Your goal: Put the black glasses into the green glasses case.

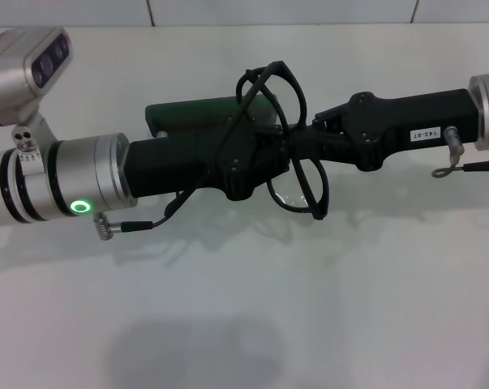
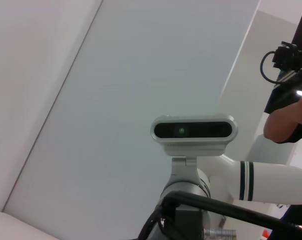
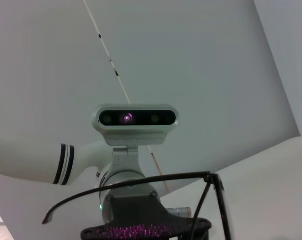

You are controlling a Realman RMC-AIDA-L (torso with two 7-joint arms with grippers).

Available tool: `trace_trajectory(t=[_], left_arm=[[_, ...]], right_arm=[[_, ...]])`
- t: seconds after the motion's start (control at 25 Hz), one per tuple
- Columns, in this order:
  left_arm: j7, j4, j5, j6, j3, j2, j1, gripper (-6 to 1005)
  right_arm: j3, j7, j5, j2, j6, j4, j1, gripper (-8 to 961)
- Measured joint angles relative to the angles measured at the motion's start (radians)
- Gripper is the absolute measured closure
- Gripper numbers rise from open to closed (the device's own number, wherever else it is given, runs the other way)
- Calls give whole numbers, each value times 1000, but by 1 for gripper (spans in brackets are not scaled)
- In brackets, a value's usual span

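The black glasses [image 1: 305,190] hang above the white table [image 1: 244,308] in the middle of the head view, held up where my two arms meet. My right gripper [image 1: 297,146] comes in from the right and is shut on the frame near the bridge. My left gripper [image 1: 278,160] comes in from the left, right against the glasses, and their temple arms trail back over it. The green glasses case [image 1: 195,113] lies on the table behind the left gripper, partly hidden by it. A black bar of the glasses [image 2: 231,210] shows in the left wrist view, and a temple of the glasses [image 3: 140,181] shows in the right wrist view.
Each wrist view looks straight at the other arm's wrist camera [image 2: 193,131] [image 3: 135,119]. A person's arm [image 2: 286,120] shows far off in the left wrist view. The table's back edge meets a tiled wall [image 1: 285,12].
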Motion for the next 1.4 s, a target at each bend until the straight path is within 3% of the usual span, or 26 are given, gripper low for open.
trace_trajectory(t=[0.32,0.52,0.76,0.92,1.08,1.4], left_arm=[[-1,0,-1,0,-1,1,7,993],[-2,0,17,2,0,6,18,992],[13,8,74,48,3,16,20,991],[17,29,67,64,-1,16,20,990],[16,29,36,65,-7,18,15,990],[18,29,15,56,-8,20,11,988]], right_arm=[[30,-10,3,-2,13,0,-17,881],[160,-47,5,-12,38,-4,-63,881],[243,-110,6,-67,63,5,-147,881],[242,-142,3,-86,62,5,-193,881],[231,-177,-23,-73,64,7,-210,881],[97,-222,-48,-13,111,18,-195,881]])
